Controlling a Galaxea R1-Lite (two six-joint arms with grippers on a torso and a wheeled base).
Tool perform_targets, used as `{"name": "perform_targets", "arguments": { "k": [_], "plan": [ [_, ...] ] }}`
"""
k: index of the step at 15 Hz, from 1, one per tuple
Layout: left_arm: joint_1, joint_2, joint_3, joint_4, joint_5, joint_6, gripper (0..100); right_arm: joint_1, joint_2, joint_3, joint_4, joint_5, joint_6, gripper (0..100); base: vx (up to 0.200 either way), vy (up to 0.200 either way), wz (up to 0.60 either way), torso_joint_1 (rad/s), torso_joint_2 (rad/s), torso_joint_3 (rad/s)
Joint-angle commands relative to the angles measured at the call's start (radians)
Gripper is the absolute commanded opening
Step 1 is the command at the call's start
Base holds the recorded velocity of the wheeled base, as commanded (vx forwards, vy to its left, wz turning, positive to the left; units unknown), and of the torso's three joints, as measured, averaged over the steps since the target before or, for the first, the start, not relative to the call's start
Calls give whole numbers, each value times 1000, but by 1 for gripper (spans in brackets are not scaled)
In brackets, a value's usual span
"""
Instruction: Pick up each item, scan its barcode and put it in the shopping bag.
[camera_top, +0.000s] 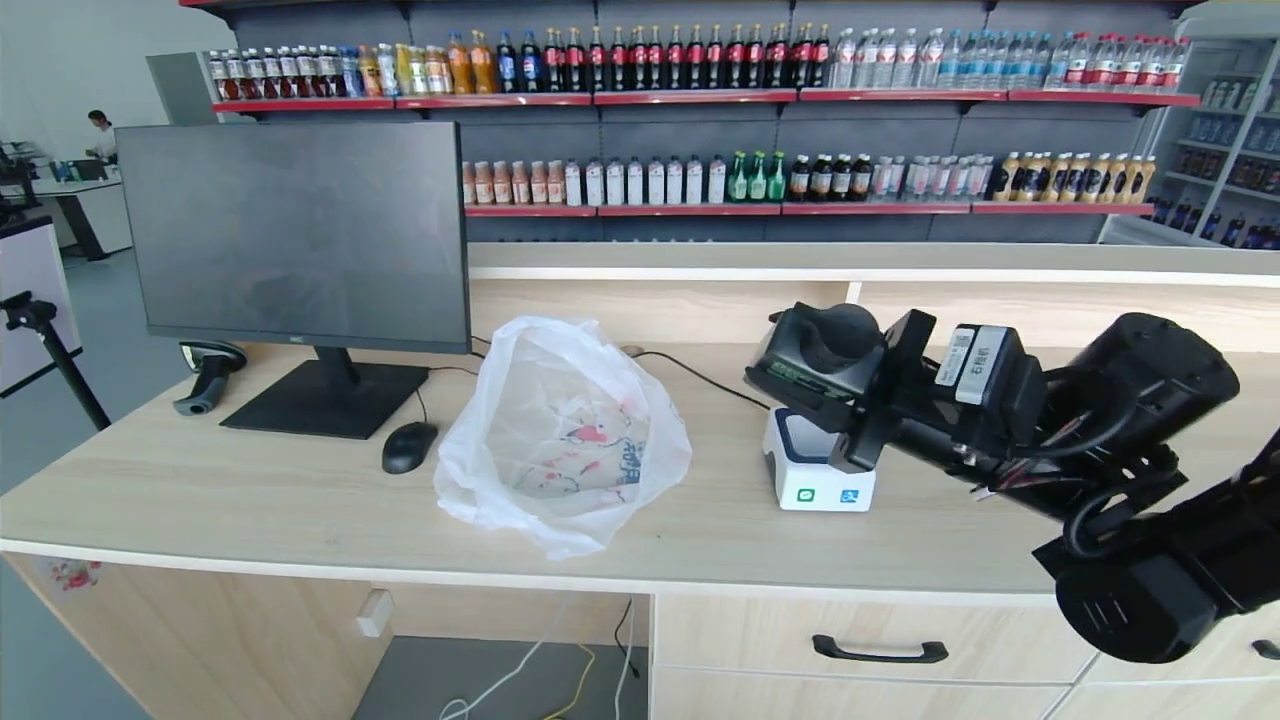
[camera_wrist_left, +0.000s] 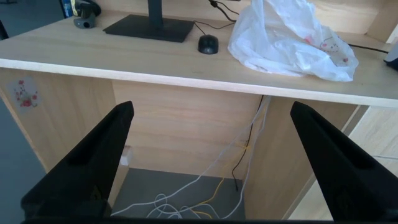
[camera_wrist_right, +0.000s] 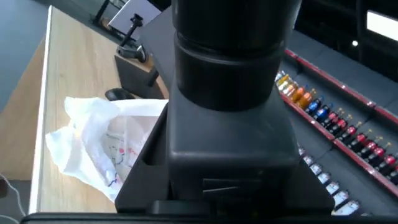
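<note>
My right gripper (camera_top: 868, 400) is clamped on one dark item (camera_top: 818, 350), as best I can judge, since the item blocks most of my right wrist view. It hangs to the right of the bag (camera_top: 560, 430), right above the one white scanner (camera_top: 820, 480), which stands on the counter (camera_top: 250, 490) near the bag's right side. My left gripper (camera_wrist_left: 211, 109) is spread wide with nothing between its two fingers (camera_wrist_left: 99, 155). It sits low, in front of the counter and below its edge, with the bag up and beyond it. The one bag is white plastic with red and blue print, slumped open on the counter. One mouse (camera_top: 408, 446) lies just left of the bag. One dark monitor (camera_top: 295, 230) stands left of the bag and farther back. One hand scanner (camera_top: 205, 375) rests farther left again. Behind the bag, well apart, two shelf rows carry bottles (camera_top: 700, 60).
</note>
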Motion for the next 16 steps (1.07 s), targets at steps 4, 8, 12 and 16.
{"name": "perform_targets", "arguments": {
  "k": [4,8,12,16],
  "plan": [
    [0,0,0,0,1,0,100,-87,102,-35,4,29,-200,0,0,0,0,0,0,0],
    [2,0,0,0,1,-1,100,-106,190,-17,4,120,-360,0,0,0,0,0,0,0],
    [0,0,0,0,1,-1,100,-165,229,-55,4,202,-460,0,0,0,0,0,0,0],
    [0,0,0,0,1,-1,100,-225,260,-66,4,207,-475,0,0,0,0,0,0,0]
  ]
}}
